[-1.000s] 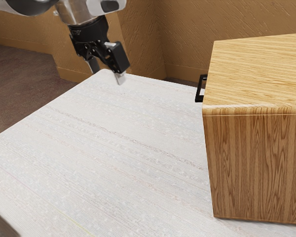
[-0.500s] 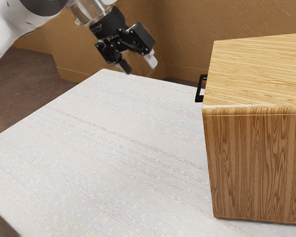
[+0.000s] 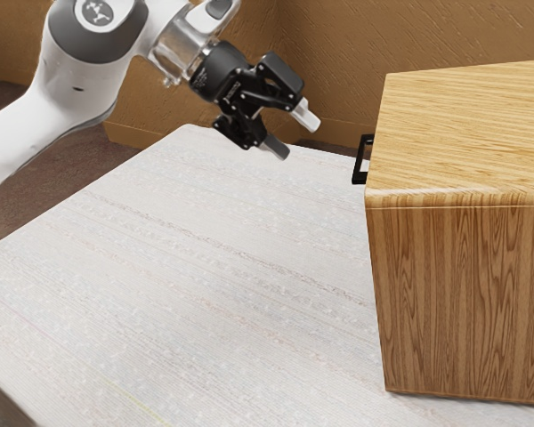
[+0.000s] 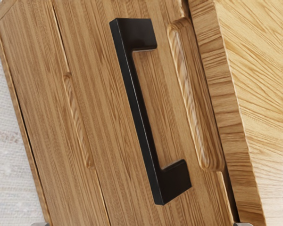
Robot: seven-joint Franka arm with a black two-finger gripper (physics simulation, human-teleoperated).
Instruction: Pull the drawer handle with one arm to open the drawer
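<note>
A wooden cabinet [image 3: 463,222] stands on the white table at the exterior view's right. Its black drawer handle [image 3: 363,159] juts from the far face toward the exterior view's left. My gripper [image 3: 294,132] hangs above the table's far edge, a short way left of the handle, pointing at it with its fingers apart and nothing between them. In the wrist view the black handle [image 4: 144,106] appears as a long bar with two short legs fixed to the wooden drawer front [image 4: 99,141], straight ahead of my hand.
The white table [image 3: 187,276] stretches wide in front of the cabinet. Tan walls [image 3: 356,53] rise behind the table and a brown floor [image 3: 36,151] lies at the exterior view's left.
My gripper has swung to the exterior view's right toward the handle and turned from pointing down to pointing sideways at the cabinet. The cabinet has not moved.
</note>
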